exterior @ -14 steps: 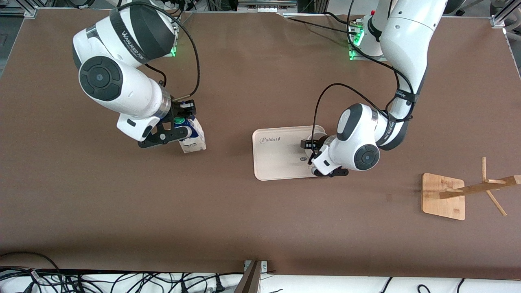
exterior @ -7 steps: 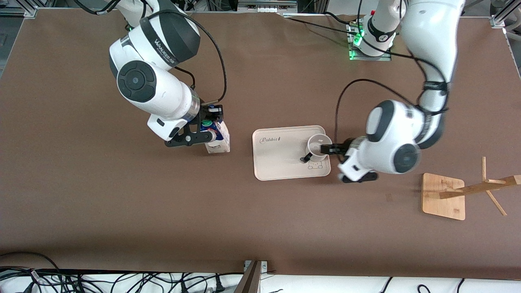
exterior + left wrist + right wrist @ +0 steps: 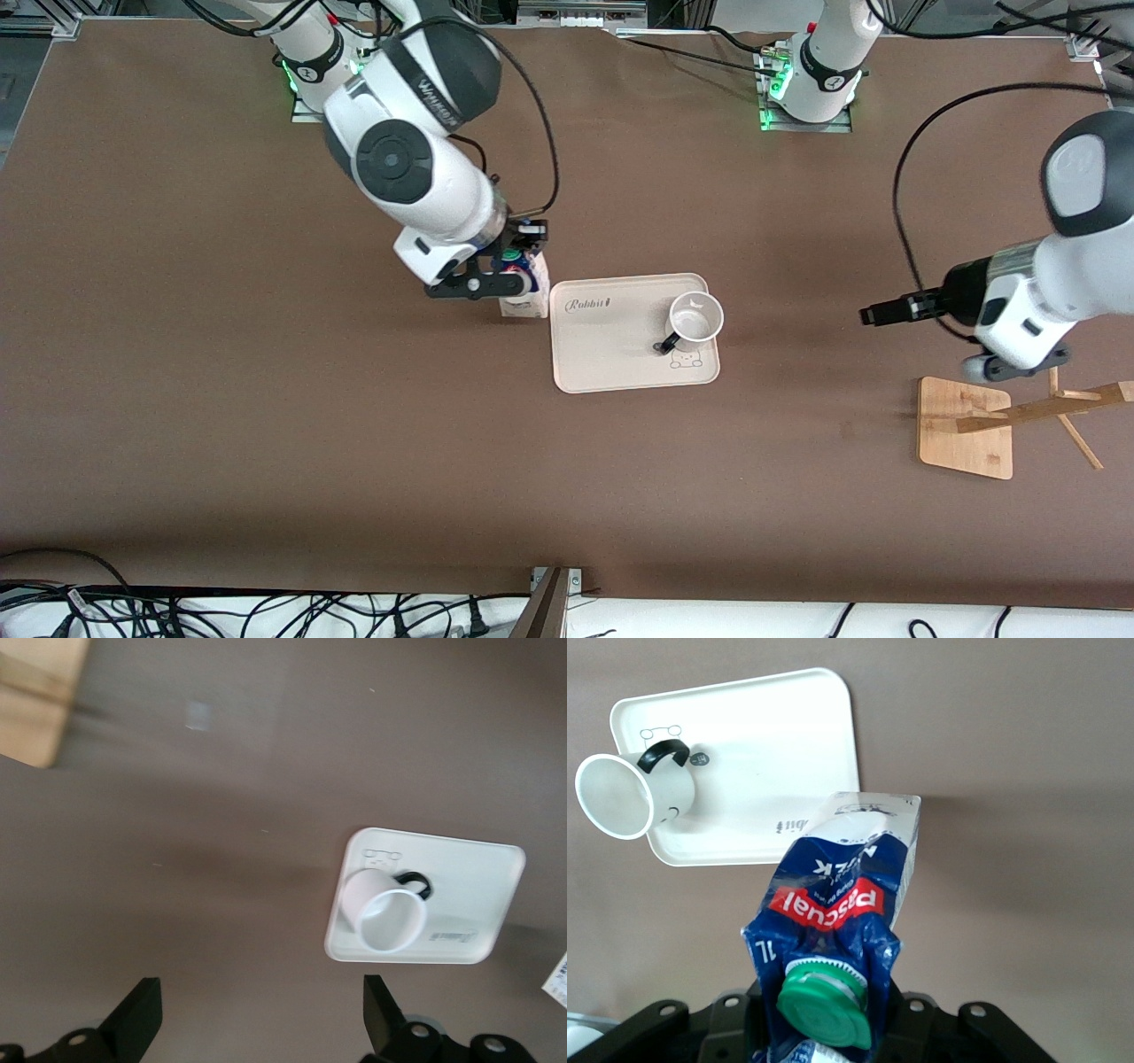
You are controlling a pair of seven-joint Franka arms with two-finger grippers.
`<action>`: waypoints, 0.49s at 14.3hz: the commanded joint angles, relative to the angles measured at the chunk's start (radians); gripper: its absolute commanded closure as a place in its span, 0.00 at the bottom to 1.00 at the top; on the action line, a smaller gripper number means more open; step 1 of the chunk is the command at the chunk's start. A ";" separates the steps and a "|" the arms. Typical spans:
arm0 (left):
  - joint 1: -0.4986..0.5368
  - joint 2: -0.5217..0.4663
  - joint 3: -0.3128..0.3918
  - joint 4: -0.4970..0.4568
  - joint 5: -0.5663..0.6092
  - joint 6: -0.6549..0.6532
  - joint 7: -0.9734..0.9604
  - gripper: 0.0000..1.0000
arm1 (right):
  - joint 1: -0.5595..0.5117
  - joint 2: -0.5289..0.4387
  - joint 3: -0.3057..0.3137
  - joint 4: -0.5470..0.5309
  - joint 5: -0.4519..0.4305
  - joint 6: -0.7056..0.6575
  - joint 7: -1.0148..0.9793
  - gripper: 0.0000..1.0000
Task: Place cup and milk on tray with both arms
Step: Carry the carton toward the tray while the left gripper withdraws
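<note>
The tray serves as the landmark on the brown desk. Just off the tray's edge toward the right arm's end of the desk, the right gripper is clamped on the top of the milk, with the carton hanging over the bare desk beside the tray rim. In the right wrist view the milk shows its blue top squeezed and its green cap toward the camera. The cup stands upright on the tray, at the end toward the left arm, its handle pointing toward the front camera. The left gripper hovers well apart from the tray toward the left arm's end, its fingers spread wide and empty, near a wooden stand.
</note>
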 commanded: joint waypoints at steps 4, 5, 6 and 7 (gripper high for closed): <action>0.027 -0.249 -0.008 -0.196 0.205 0.016 0.043 0.00 | 0.070 0.040 -0.005 0.031 -0.010 0.105 0.120 0.57; 0.029 -0.274 -0.008 -0.218 0.229 0.018 0.044 0.00 | 0.087 0.040 -0.005 0.033 -0.058 0.106 0.076 0.57; 0.029 -0.289 -0.010 -0.230 0.251 0.019 0.044 0.00 | 0.108 0.040 -0.005 0.034 -0.091 0.102 0.016 0.57; 0.031 -0.294 -0.010 -0.237 0.261 0.021 0.044 0.00 | 0.114 0.040 -0.005 0.034 -0.094 0.102 -0.021 0.57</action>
